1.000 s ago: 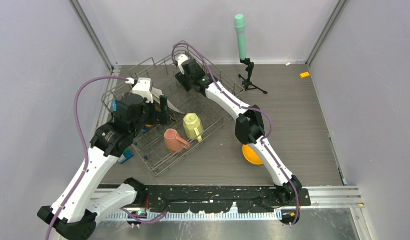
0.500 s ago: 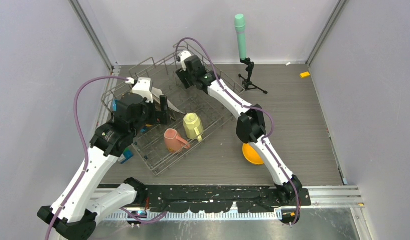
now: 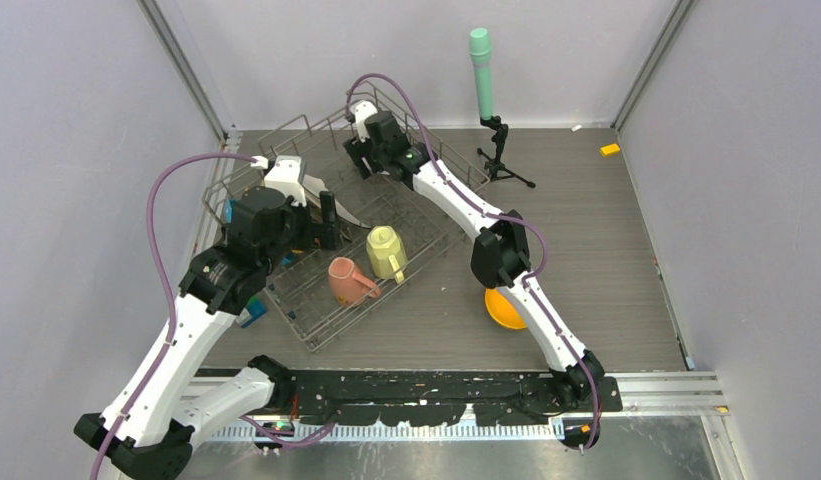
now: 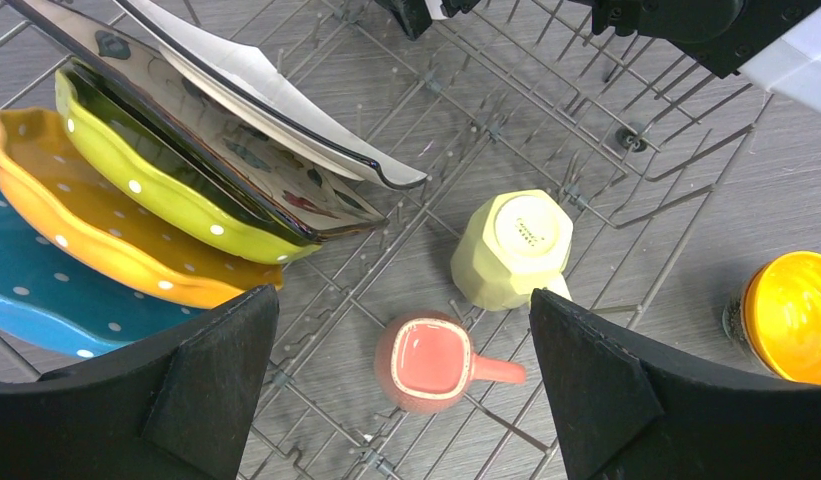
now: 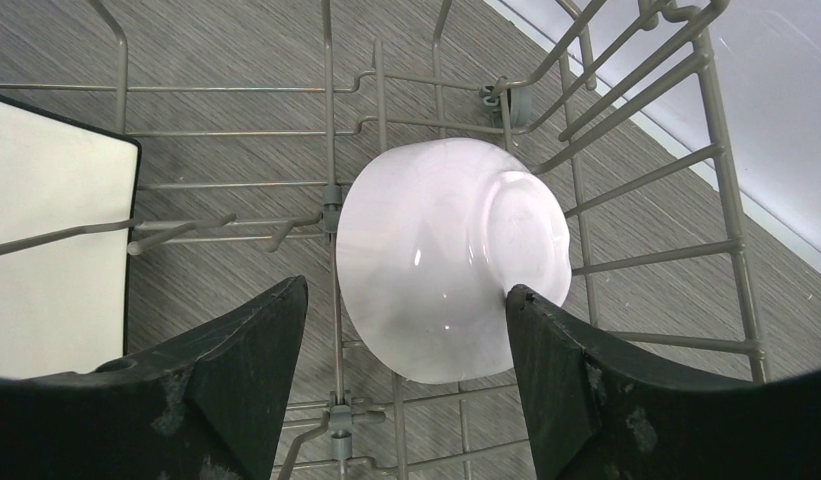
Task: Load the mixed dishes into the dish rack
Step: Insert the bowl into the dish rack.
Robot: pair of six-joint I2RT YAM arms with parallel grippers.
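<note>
Bright even light, sharp focus, soft glare on white bowl.

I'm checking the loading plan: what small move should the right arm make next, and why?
Probably lift the right end effector straight up: its open fingers straddle the white bowl, already lying in the dish rack, while an orange bowl waits on the table.

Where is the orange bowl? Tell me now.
In the top view the orange bowl sits on the table outside the dish rack, off its right side, partly hidden under the right arm just below the elbow.
</note>
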